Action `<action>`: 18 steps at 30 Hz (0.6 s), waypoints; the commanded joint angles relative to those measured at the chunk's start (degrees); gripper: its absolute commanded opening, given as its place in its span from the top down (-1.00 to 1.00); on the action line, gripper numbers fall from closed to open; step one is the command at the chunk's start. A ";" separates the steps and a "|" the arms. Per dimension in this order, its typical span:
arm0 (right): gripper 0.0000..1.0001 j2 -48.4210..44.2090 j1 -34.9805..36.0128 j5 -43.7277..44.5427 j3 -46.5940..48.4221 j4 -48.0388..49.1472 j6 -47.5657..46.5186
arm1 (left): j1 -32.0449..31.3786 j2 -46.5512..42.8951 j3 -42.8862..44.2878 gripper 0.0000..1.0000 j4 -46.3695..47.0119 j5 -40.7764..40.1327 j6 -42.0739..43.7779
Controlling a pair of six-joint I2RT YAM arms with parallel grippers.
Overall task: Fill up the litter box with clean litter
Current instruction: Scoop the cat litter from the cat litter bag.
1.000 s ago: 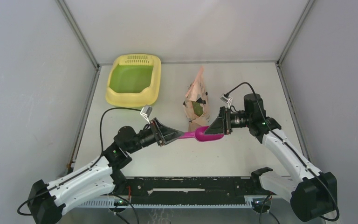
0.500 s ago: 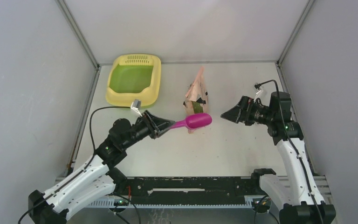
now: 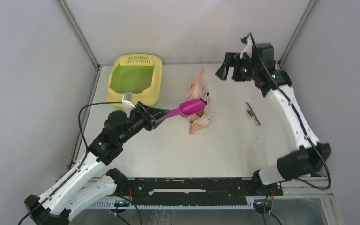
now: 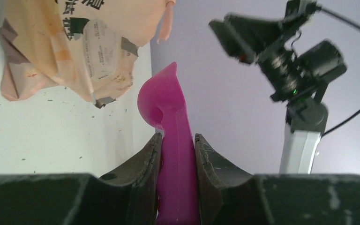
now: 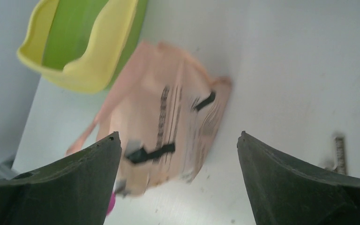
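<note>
Left pincer nearest, clamped narrow on handle of magenta scoop, bowl raised in front of peach bag. Litter box beyond bag to its left, well apart, green floor showing. Right pincer farthest, aloft beyond bag to its right, spread wide, gripping nothing.

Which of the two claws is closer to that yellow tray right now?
The left. The left gripper, holding the pink scoop, hovers just off the near right corner of the yellow tray; the right gripper is far off to its right, beyond the bag.
</note>
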 commanded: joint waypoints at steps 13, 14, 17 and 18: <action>-0.99 24.61 -2.72 5.00 23.70 1.05 1.28 | 0.48 -0.77 -0.51 1.00 -4.88 -8.40 0.98; -0.98 25.56 -2.94 5.09 23.72 1.98 1.49 | 0.42 0.27 -0.26 1.00 -4.87 -8.52 1.18; -0.99 29.54 -3.65 5.10 25.44 4.06 2.46 | 0.42 3.00 0.60 1.00 -4.92 -9.00 1.61; -0.98 31.15 -3.81 4.98 26.54 4.50 2.64 | 0.43 3.74 0.87 1.00 -5.04 -9.33 1.71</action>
